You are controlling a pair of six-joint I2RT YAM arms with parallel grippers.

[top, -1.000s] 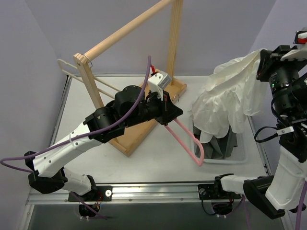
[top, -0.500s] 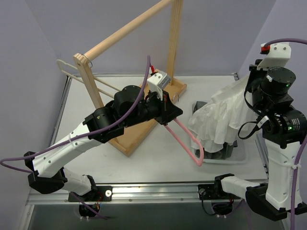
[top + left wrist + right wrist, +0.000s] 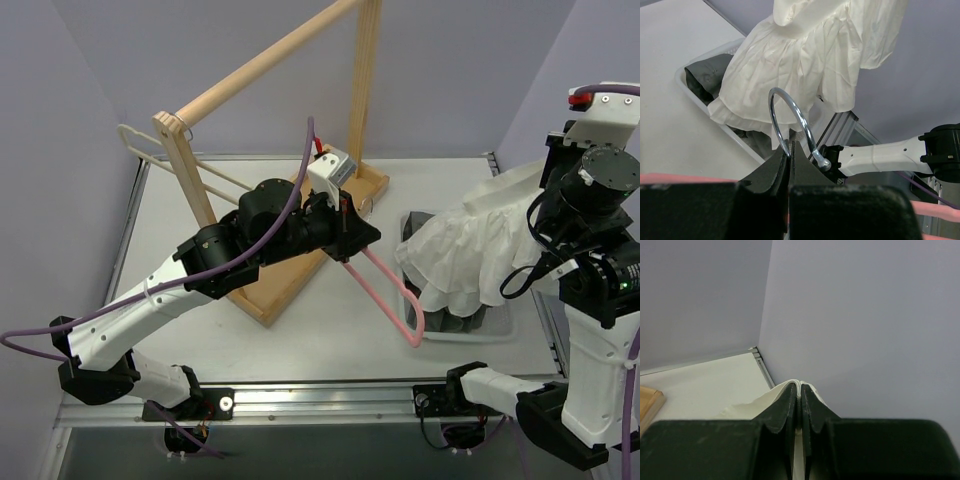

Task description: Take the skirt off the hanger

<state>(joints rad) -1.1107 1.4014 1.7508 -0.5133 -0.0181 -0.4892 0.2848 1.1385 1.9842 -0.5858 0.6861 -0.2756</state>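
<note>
The white skirt (image 3: 465,250) is off the pink hanger (image 3: 392,297) and hangs from my right gripper (image 3: 548,188), draped down over the bin. In the right wrist view the right gripper (image 3: 799,390) is shut on a fold of the skirt (image 3: 760,410). My left gripper (image 3: 350,240) is shut on the hanger's metal hook (image 3: 790,117); the left wrist view shows the gripper (image 3: 789,150) pinching the wire. The bare hanger slants down to the bin's near-left corner. The skirt (image 3: 805,55) fills the top of the left wrist view.
A white bin (image 3: 500,325) at the right holds dark clothing (image 3: 462,318). A wooden rack (image 3: 270,60) stands at the back left, with a cream hanger (image 3: 140,145) on its left end. Purple walls close in on both sides.
My right arm has swung and lowered, bringing the skirt from high at the right down over the bin. The left arm and hanger have not moved.
</note>
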